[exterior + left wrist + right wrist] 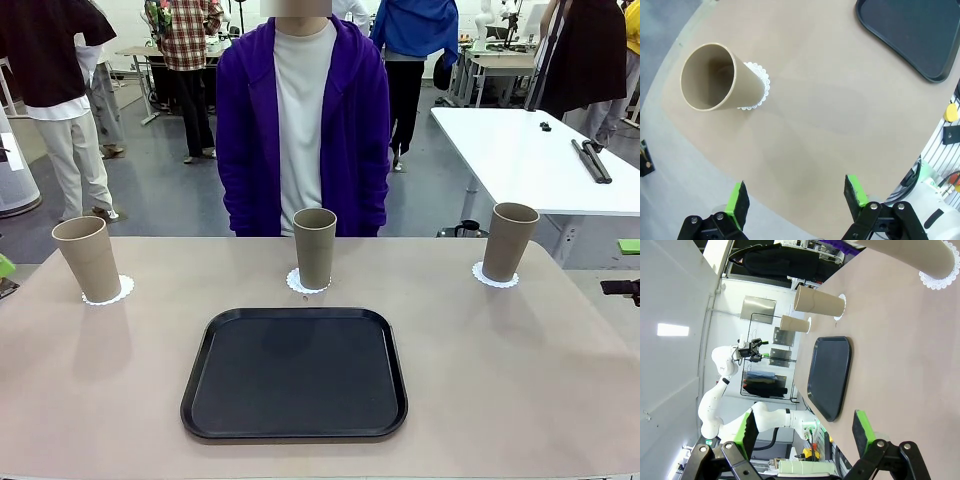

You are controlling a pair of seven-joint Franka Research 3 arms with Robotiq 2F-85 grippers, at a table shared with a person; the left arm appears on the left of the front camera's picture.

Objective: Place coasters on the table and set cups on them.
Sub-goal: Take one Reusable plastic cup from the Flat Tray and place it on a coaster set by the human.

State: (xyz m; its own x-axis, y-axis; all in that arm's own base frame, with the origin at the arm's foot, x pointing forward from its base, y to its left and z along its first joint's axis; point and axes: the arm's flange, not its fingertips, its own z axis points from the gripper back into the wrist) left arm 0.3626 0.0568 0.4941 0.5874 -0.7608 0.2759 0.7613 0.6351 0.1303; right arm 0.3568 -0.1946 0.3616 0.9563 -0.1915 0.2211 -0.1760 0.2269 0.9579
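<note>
- Risk: the three tall tapered matte tan cups are top-heavy; judged from the layout, any arm sweep across the far half of the wide beige table point(520, 380) could tip one or drag its thin paper coaster out from under it.
- Cup positions, front view: left cup point(87, 258) on a round white scalloped paper coaster point(110, 292) at middle left; centre cup point(314, 247) on its coaster point(300, 284) at frame centre; right cup point(509, 241) on its coaster point(494, 277) at middle right. The empty black rounded-corner tray point(294, 373) lies at lower centre.
- Left gripper point(796, 200): green-padded fingers spread, nothing held; the left cup sits at upper left of its wrist view, well apart.
- Right gripper point(806, 432): fingers spread, empty; the nearest cup point(912, 255) lies at the top right, well apart.
</note>
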